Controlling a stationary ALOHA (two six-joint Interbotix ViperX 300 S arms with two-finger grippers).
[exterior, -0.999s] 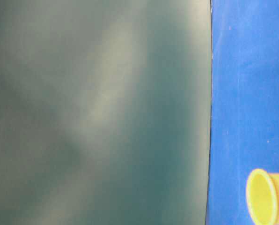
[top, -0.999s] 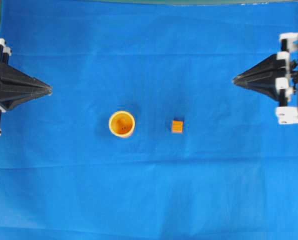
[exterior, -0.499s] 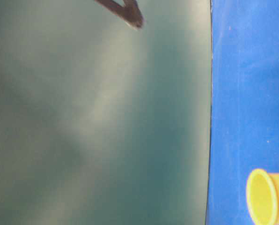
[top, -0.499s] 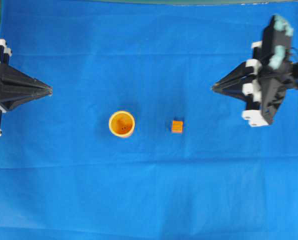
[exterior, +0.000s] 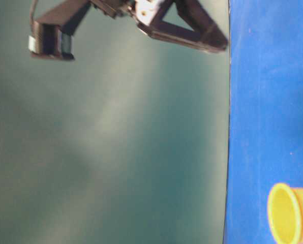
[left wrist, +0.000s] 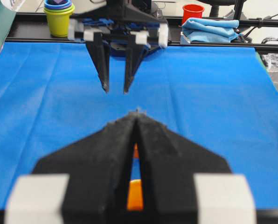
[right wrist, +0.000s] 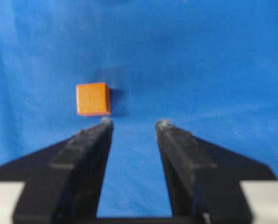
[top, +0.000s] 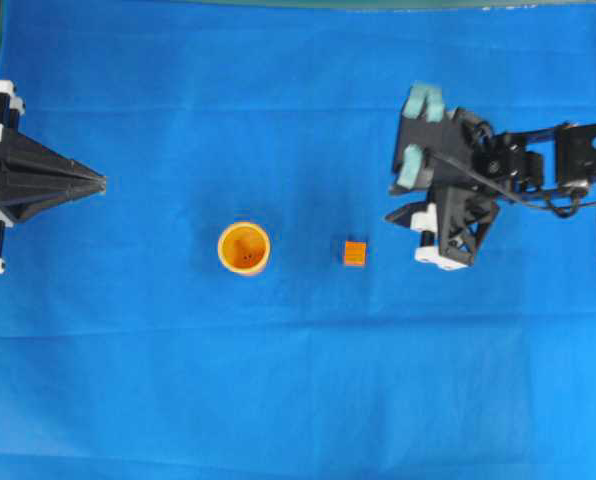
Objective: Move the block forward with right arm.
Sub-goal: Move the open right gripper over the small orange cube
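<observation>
Blue cloth covers the tabletop, where I note the block lying loose just right of the cup, left of centre before my spread, empty right gripper; descending so risks clipping it sideways.
</observation>
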